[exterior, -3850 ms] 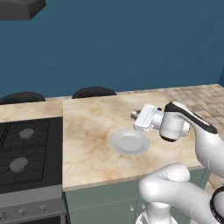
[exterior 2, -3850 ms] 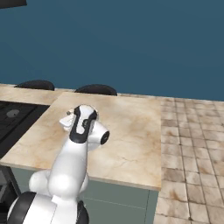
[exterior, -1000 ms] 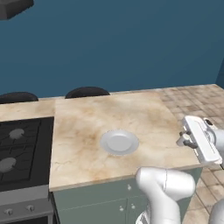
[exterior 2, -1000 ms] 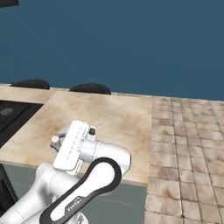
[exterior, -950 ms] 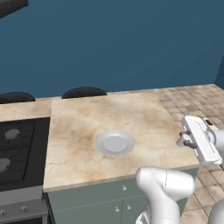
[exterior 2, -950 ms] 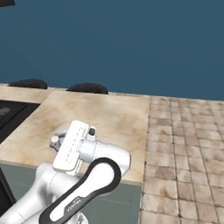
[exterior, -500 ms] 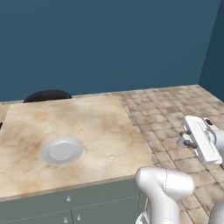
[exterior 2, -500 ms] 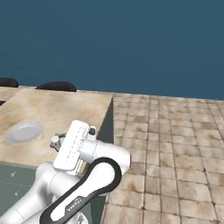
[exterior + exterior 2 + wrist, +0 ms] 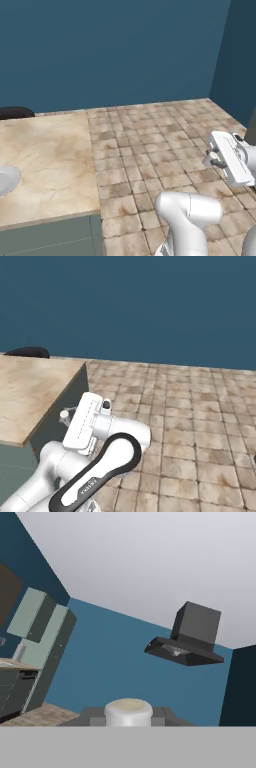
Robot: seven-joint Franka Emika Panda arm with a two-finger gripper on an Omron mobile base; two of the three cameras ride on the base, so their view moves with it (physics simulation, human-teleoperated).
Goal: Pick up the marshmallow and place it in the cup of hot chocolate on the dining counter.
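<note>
Left base view, left to right: round grey plate [image 9: 6,179] cut off at the left edge, sitting on the dining counter [image 9: 47,162]. A black stool back [image 9: 15,112] pokes up behind the counter's far edge. Right of the counter it's tiled floor [image 9: 150,150] up to the dark blue wall [image 9: 115,50]. My gripper [image 9: 209,159] is at the far right, over the floor and well apart from the counter.

Right base view: counter corner at left, my hand raised beside it, over the tiles.

Hand view: my jaws are pinched nearly closed on the marshmallow [image 9: 128,712], a short white cylinder with a pale beige top, sitting between the two dark finger tips [image 9: 92,716]. The camera is tilted up: blue wall, pale cabinets [image 9: 37,637] at left, grey range hood [image 9: 187,639] at right.

Cup of hot chocolate: can't place it from these views.
</note>
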